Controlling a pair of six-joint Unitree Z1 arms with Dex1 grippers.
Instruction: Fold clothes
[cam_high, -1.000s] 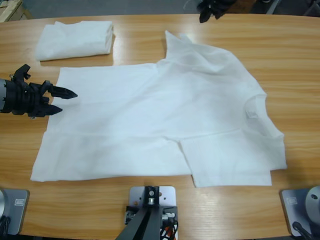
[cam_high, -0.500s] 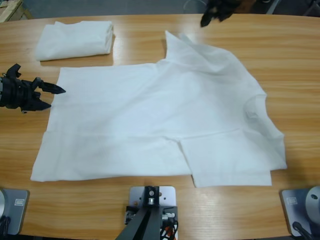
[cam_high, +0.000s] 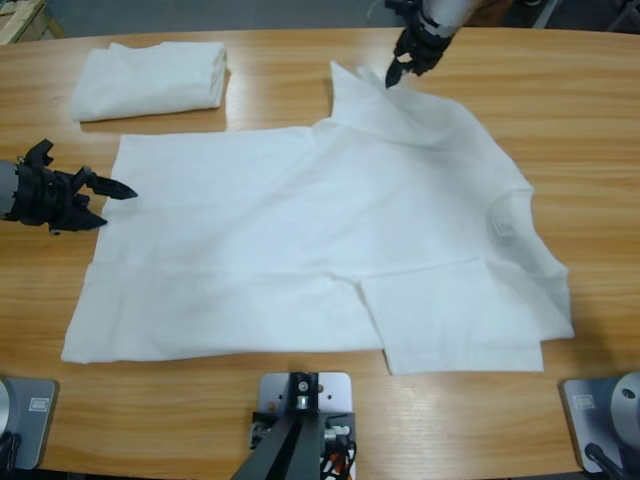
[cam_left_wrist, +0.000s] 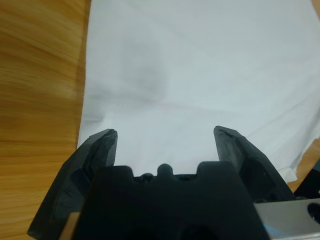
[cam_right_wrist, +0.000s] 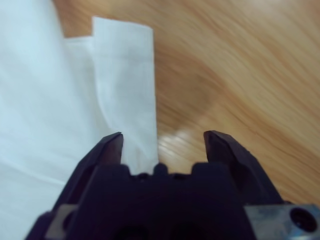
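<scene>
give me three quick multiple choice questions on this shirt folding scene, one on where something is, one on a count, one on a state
1. Where does the folded white cotton T-shirt lie on the long wooden table?
A. far left corner
B. near right corner
C. centre

2. How many white shirts show?
A. one
B. two
C. four

3. The left claw is:
A. shut on cloth
B. open
C. out of view

Key: 1 A, it sits beyond the spread white short-sleeved T-shirt. 2 B, one folded, one spread. 3 B, its jaws stand apart at the hem, as do those of the right claw.
</scene>
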